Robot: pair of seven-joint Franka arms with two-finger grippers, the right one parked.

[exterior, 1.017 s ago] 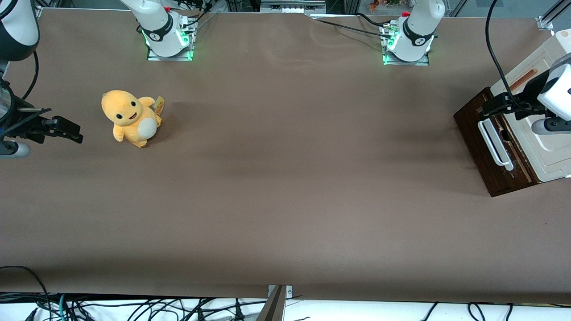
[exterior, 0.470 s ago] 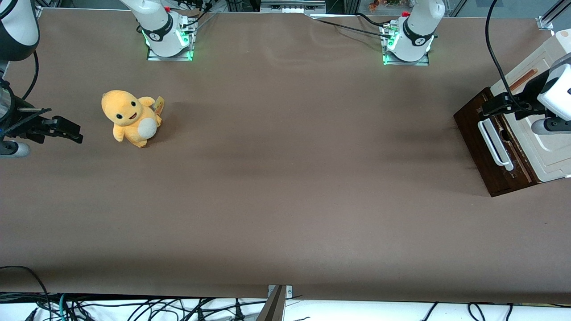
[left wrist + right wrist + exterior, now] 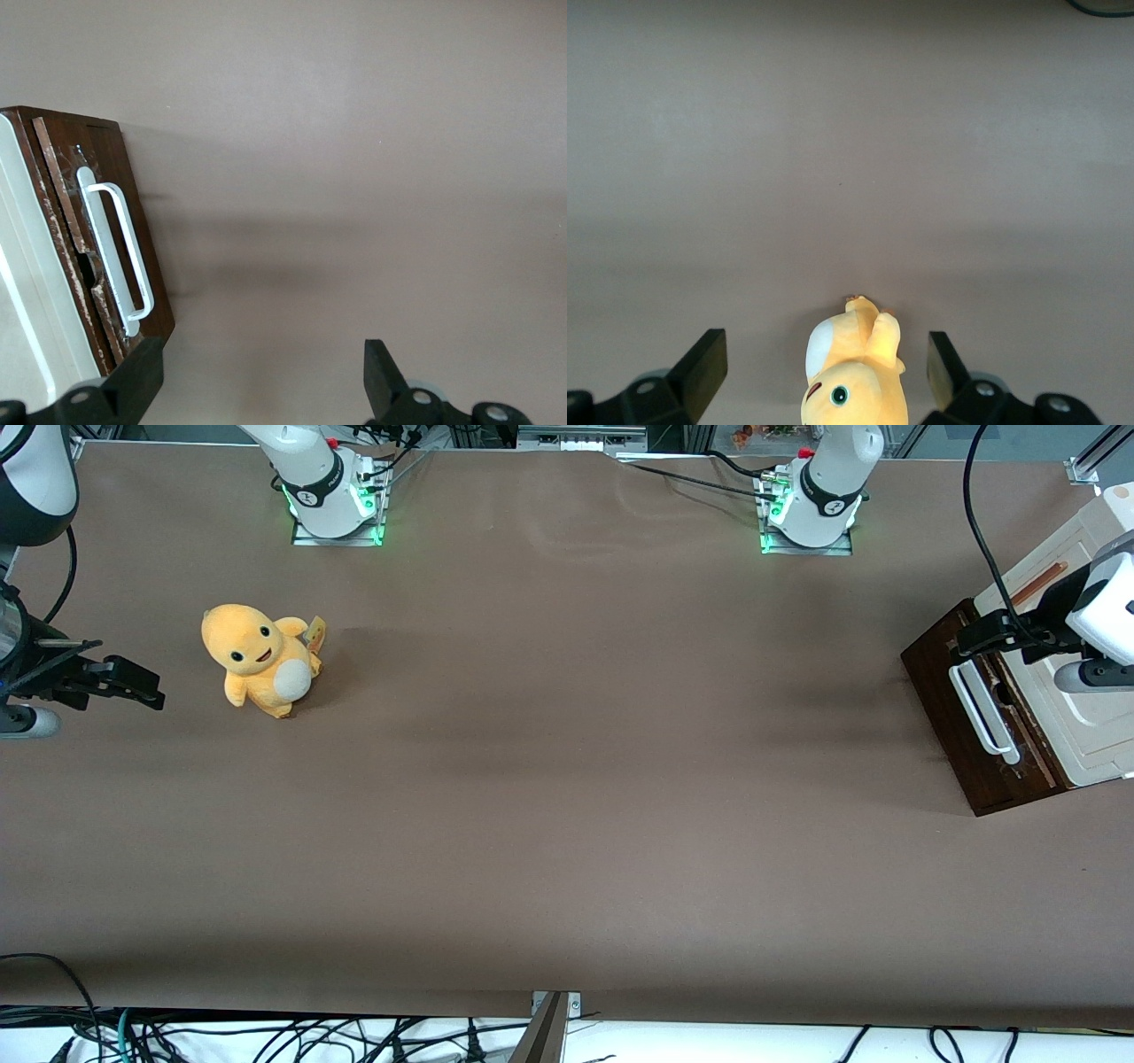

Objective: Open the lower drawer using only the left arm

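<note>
A: Has anything been moving since a second ago?

B: Hardly; the left arm (image 3: 1099,615) is holding still at its own end, and the lower drawer (image 3: 961,717) is sitting as it was.

A: Where is the drawer now?

B: It is standing at the working arm's end of the worktop, shut, its dark front flush under the cream cabinet (image 3: 1076,708), the white handle (image 3: 982,710) facing the open worktop.

A: And the claw (image 3: 970,640)?

B: It is hovering spread wide above the end of the handle farther from the front camera, pinching nothing; one finger (image 3: 142,376) is showing just beside the drawer front.

A: How should it be gripping?

B: I judge it should be lowering to straddle the bar, closing squarely, then pulling straight out.
</note>
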